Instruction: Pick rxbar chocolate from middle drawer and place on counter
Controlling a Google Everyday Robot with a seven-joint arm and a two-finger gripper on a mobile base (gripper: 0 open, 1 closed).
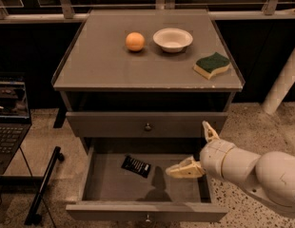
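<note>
**A:** What sits closest?

**B:** The middle drawer point(146, 212), standing open, with its front panel at six o'clock in the view. The rxbar chocolate point(136, 166) lies flat on the drawer floor, left of centre and slightly askew, touching nothing else.

**A:** And the gripper?

**B:** The gripper point(188, 148) hangs over the drawer's right side, on a white arm point(261, 175) coming in from four o'clock. Its two fingers are spread wide, one pointing toward nine o'clock and the other toward twelve, and they hold nothing. The bar is at about nine o'clock from the gripper, near the lower fingertip but clear of it.

**A:** Behind that?

**B:** The upper drawer point(114, 124) is closed, with a small round knob point(148, 126) at its centre. Above it is the counter point(104, 65). A green-and-yellow sponge point(212, 64) lies toward its three o'clock edge. Farther back, toward twelve, an orange point(135, 41) and a white bowl point(172, 39) sit side by side but apart, the bowl on the right.

**A:** Off the cabinet?

**B:** An open laptop point(9, 122) is at nine o'clock, a black stand leg point(43, 184) is on the floor at eight, and a white post point(283, 80) is at three.
</note>
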